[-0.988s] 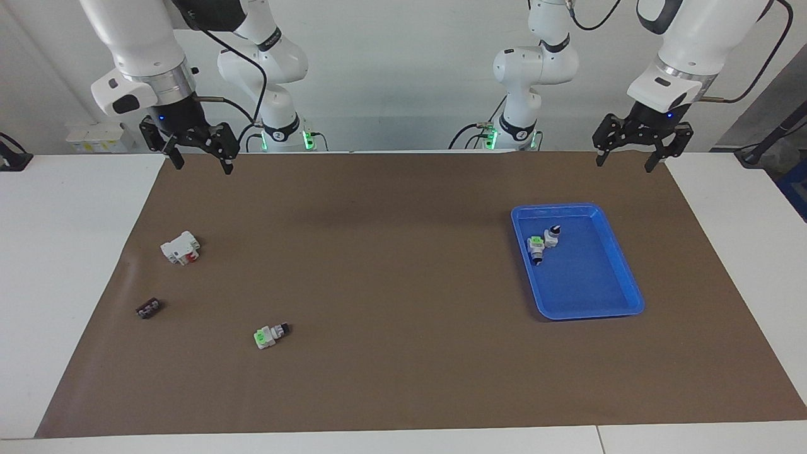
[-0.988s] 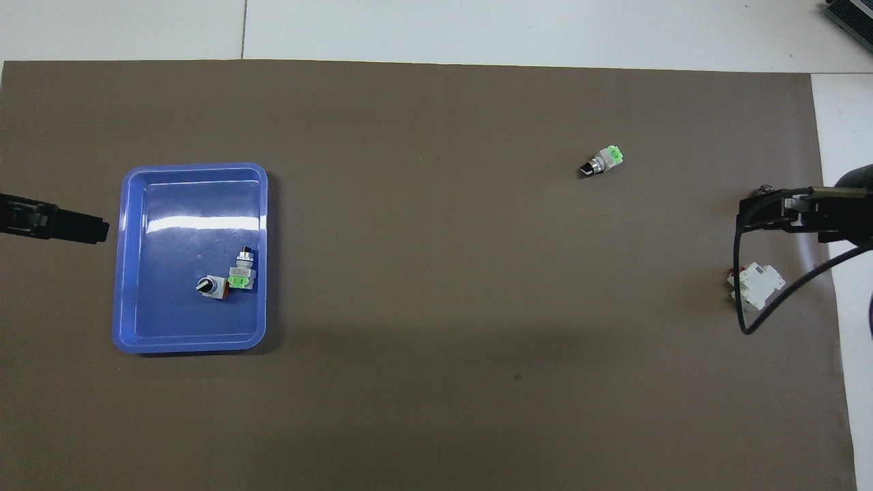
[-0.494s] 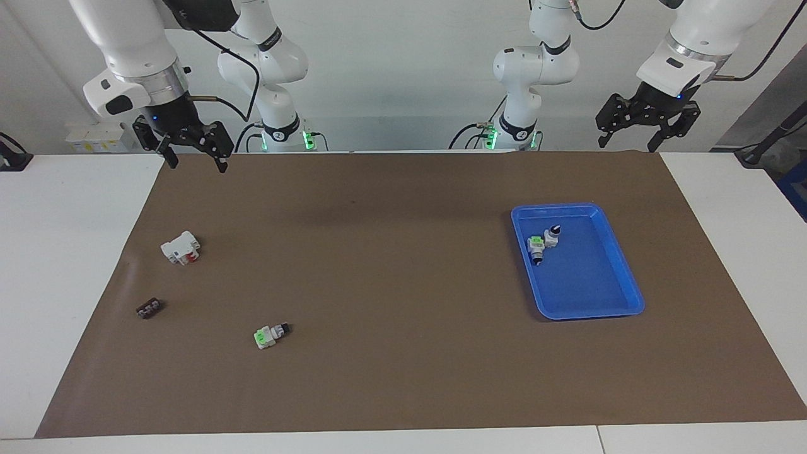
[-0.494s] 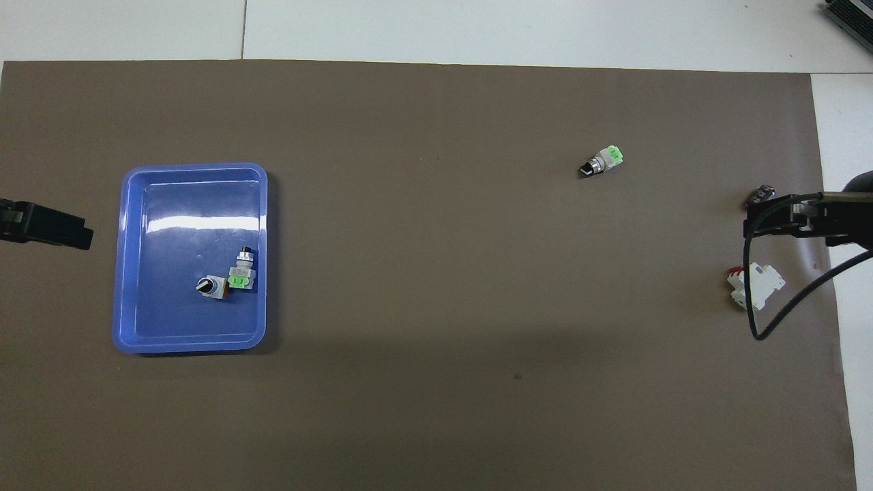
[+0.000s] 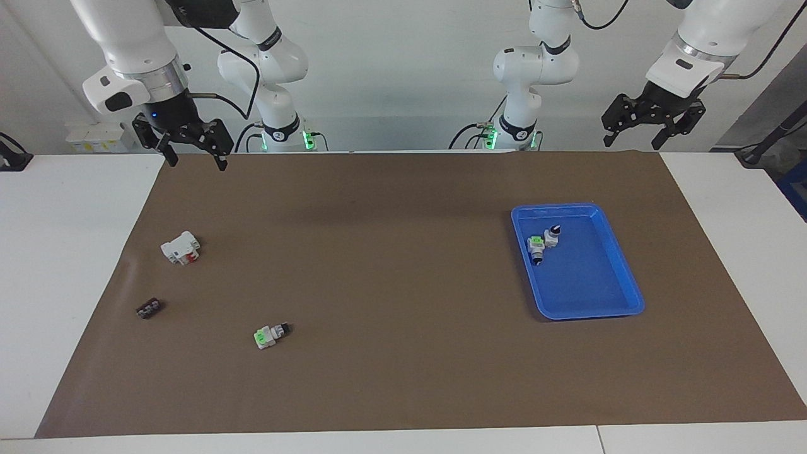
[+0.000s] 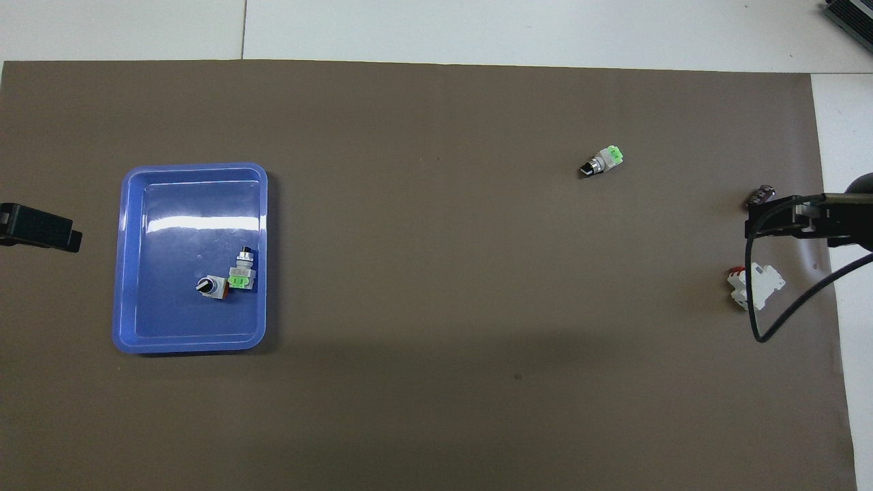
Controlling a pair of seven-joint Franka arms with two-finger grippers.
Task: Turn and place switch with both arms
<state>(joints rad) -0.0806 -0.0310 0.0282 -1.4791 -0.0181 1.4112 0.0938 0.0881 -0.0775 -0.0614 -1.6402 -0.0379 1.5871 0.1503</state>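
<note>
We judge placing done: the switch (image 5: 552, 235) lies in the tray (image 5: 621, 272), at its 11 o'clock; left claw (image 5: 649, 125) and right claw (image 5: 190, 148) hang apart, empty.

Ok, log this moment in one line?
switch: in tray | left gripper: open, raised, empty | right gripper: open, raised, empty

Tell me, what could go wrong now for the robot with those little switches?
It might pick the wrong one: the switch with the orange end already lies in the blue tray, touching a green-ended switch, and another green-ended one lies out on the mat. Fingers reaching for either in the tray could knock its neighbour. Both grippers, left and right, hang open, high up.
</note>
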